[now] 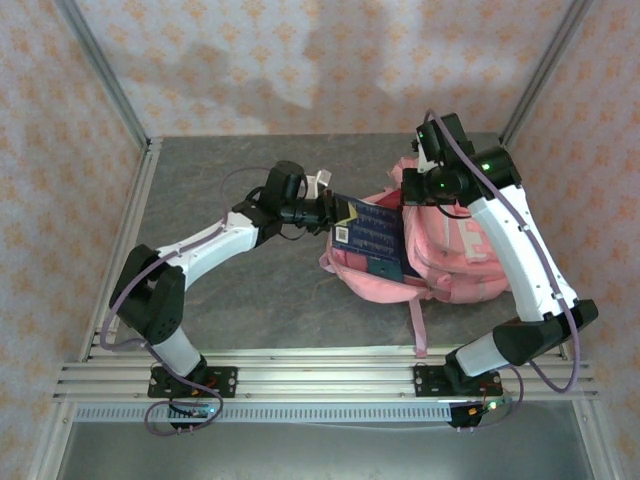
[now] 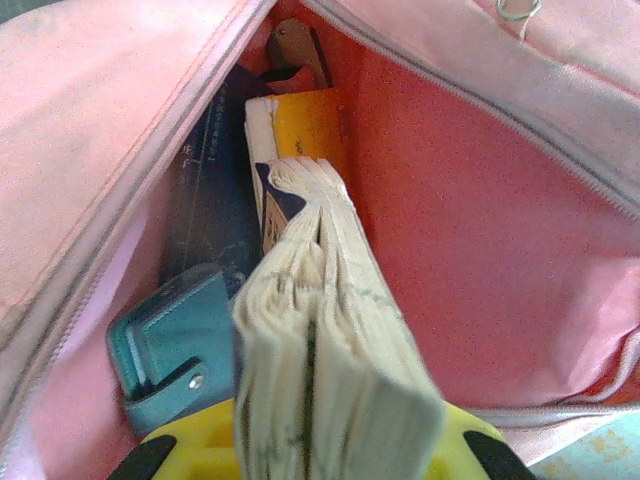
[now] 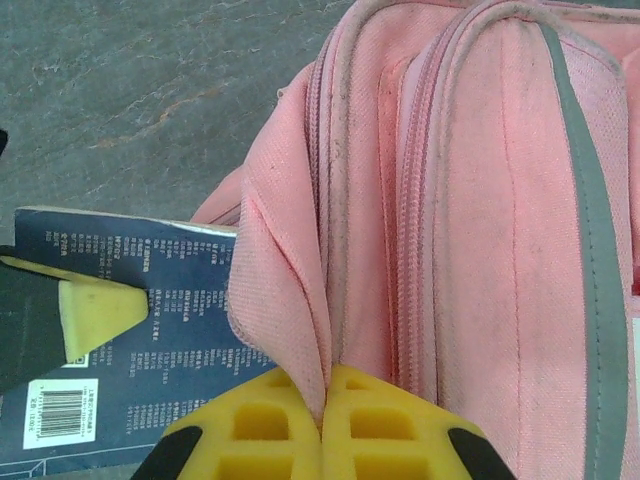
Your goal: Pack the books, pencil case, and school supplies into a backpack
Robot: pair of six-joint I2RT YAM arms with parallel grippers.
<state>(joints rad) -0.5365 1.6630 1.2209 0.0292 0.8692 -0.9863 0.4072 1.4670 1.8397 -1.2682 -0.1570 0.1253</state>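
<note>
The pink backpack (image 1: pixel 460 255) lies on the table with its mouth facing left. My left gripper (image 1: pixel 340 213) is shut on a navy book (image 1: pixel 375 235), whose far end sits inside the opening. In the left wrist view its page edges (image 2: pixel 330 370) stand between my yellow fingers (image 2: pixel 190 445). Deeper inside lie an orange-yellow book (image 2: pixel 310 125), a dark blue book (image 2: pixel 210 200) and a teal pad (image 2: pixel 170 345). My right gripper (image 3: pixel 323 420) is shut on a fold of the backpack's pink flap (image 3: pixel 290 290), holding it up beside the navy book (image 3: pixel 170 300).
A pink strap (image 1: pixel 417 325) trails from the backpack toward the near rail. The grey tabletop (image 1: pixel 230 300) is bounded by metal frame posts (image 1: pixel 105 80) at the back corners. The right arm (image 1: pixel 520 240) arches over the backpack's right side.
</note>
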